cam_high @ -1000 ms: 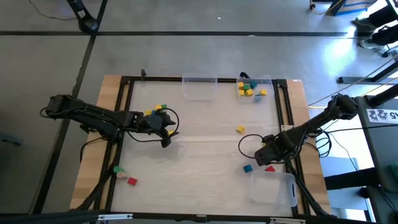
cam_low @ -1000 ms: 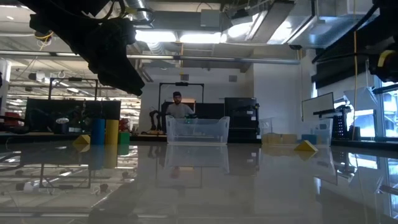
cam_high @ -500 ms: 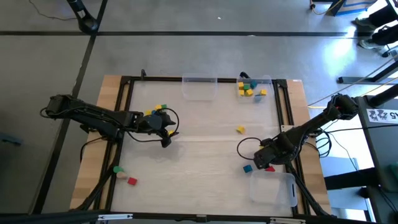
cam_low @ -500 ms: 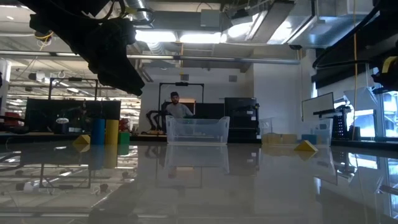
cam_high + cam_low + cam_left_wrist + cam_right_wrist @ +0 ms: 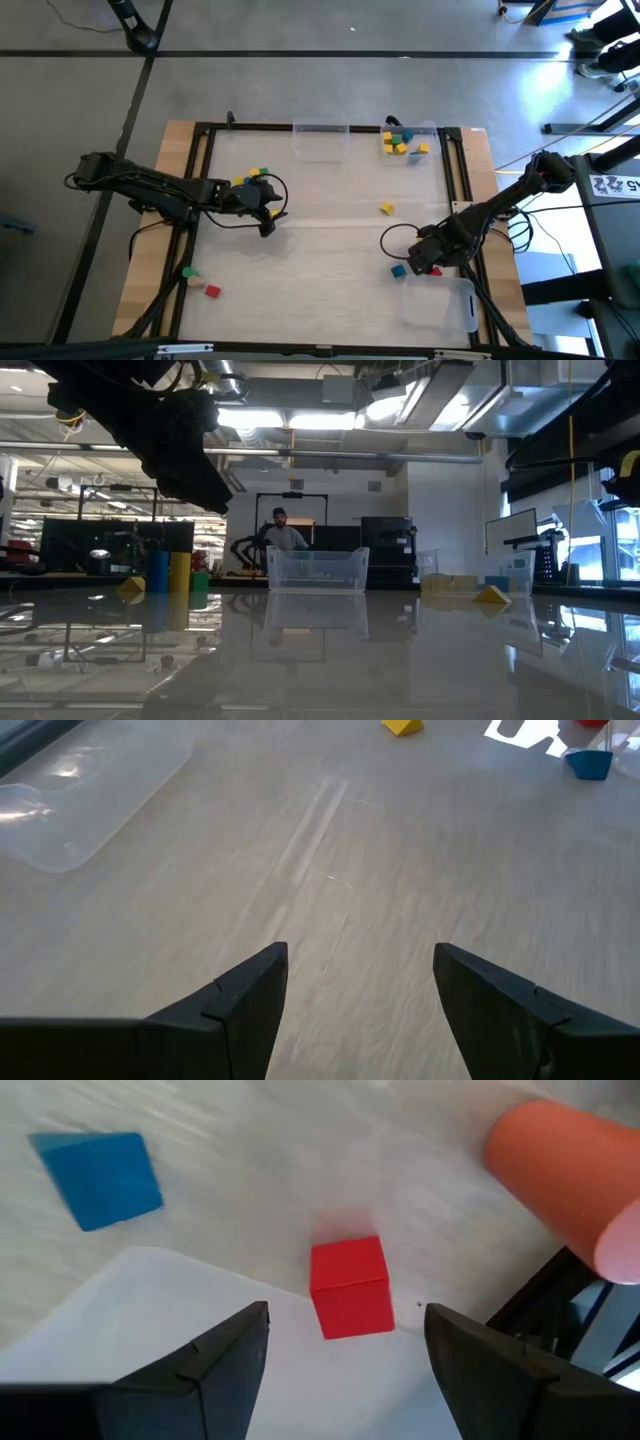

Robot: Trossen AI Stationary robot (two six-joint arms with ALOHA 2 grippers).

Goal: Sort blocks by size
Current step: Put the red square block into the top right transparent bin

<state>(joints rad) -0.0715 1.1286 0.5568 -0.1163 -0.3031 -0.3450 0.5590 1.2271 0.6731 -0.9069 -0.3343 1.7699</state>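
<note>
High view: left tool (image 5: 268, 212) wide at the desk's (image 5: 320, 250) nine o'clock; right tool (image 5: 418, 262) wide at four o'clock, over the red block (image 5: 433, 270).

Right wrist view: red block (image 5: 350, 1286) between the fingers, blue block (image 5: 98, 1166) nearby. No readable writing.

red block (image 5: 349, 1287) | blue block (image 5: 98, 1178) | yellow block (image 5: 386, 208) | clear bin (image 5: 438, 303) | dark right gripper (image 5: 342, 1345)

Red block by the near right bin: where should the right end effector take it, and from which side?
Grip the red block across two opposite flat side faces, coming straight down. It sits flat, apart from the blue block, and the open right end effector already straddles it. The bin edge lies close, so lateral approaches look tighter.
</note>
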